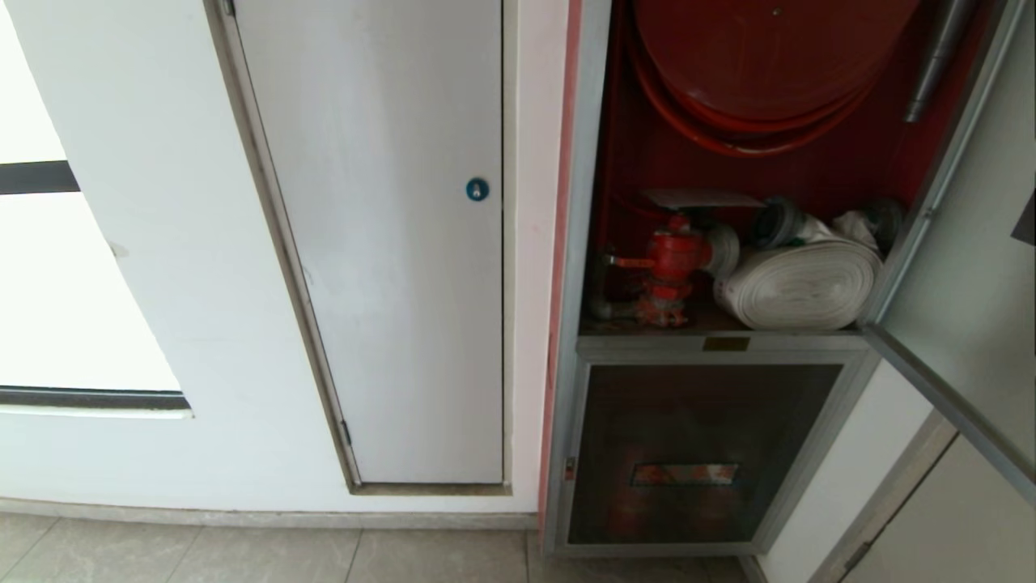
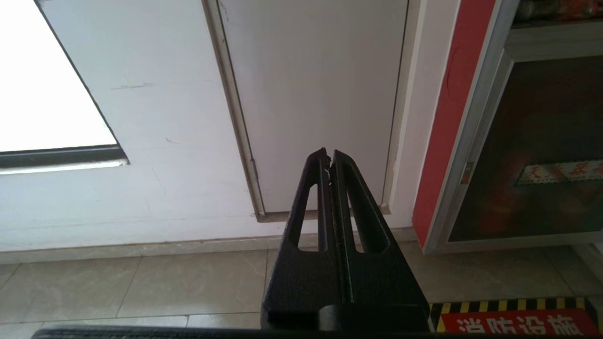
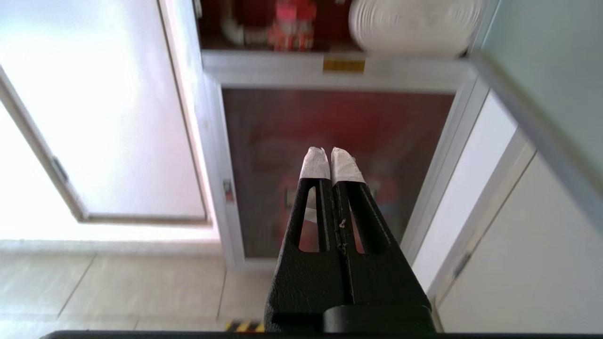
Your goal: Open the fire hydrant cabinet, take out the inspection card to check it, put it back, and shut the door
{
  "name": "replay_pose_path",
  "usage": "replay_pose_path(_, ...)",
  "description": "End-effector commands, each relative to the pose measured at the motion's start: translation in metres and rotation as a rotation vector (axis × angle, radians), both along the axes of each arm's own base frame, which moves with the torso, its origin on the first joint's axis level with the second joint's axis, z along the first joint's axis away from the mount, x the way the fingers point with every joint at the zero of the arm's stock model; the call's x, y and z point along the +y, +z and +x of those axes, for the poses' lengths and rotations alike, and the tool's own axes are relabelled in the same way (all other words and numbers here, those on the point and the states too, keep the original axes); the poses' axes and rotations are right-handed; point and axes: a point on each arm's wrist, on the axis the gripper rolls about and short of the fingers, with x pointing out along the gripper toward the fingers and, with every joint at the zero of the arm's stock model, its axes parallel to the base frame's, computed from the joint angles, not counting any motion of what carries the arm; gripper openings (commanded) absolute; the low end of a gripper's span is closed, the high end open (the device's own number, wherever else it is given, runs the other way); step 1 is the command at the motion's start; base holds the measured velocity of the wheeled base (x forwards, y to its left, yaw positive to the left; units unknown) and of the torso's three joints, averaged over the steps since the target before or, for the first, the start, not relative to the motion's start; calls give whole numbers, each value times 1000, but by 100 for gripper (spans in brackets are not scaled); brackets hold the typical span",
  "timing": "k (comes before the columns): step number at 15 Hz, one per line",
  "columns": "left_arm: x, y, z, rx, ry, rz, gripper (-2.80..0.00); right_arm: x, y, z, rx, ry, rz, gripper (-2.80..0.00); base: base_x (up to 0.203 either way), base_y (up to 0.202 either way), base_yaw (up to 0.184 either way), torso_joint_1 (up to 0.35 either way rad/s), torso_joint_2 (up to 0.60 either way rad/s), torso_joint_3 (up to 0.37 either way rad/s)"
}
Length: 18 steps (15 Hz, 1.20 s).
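Both grippers are closed and hold nothing: the left gripper (image 2: 330, 157) low, the right gripper (image 3: 330, 157) facing the lower pane. Above and beyond it, the door (image 1: 963, 324) stands open; the inspection card (image 1: 702, 199) lies over the red valve (image 1: 672, 259). A reach could knock the card down.

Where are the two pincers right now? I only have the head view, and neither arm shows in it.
Observer: The right pincer is shut and empty. It points at the lower glass pane under the open cabinet.
Reviewer: And the left one?
Observer: The left pincer is shut too. It faces the white panel beside the cabinet.
Reviewer: Is anything on the floor that I miss?
Observer: A red sign with a yellow-and-black striped edge lies on the floor tiles in front of the cabinet.
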Motion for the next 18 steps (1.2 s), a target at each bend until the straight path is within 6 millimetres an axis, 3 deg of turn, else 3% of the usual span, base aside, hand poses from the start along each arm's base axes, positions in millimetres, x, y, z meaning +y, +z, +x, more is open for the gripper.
replay_pose_path(1,0,-3,1,12,0,1,-280,0,-2,0,17,8,18,-280,0,0,0,0,0,0)
replay_pose_path(18,0,-3,1,12,0,1,-280,0,-2,0,11,8,75,-280,0,0,0,0,0,0)
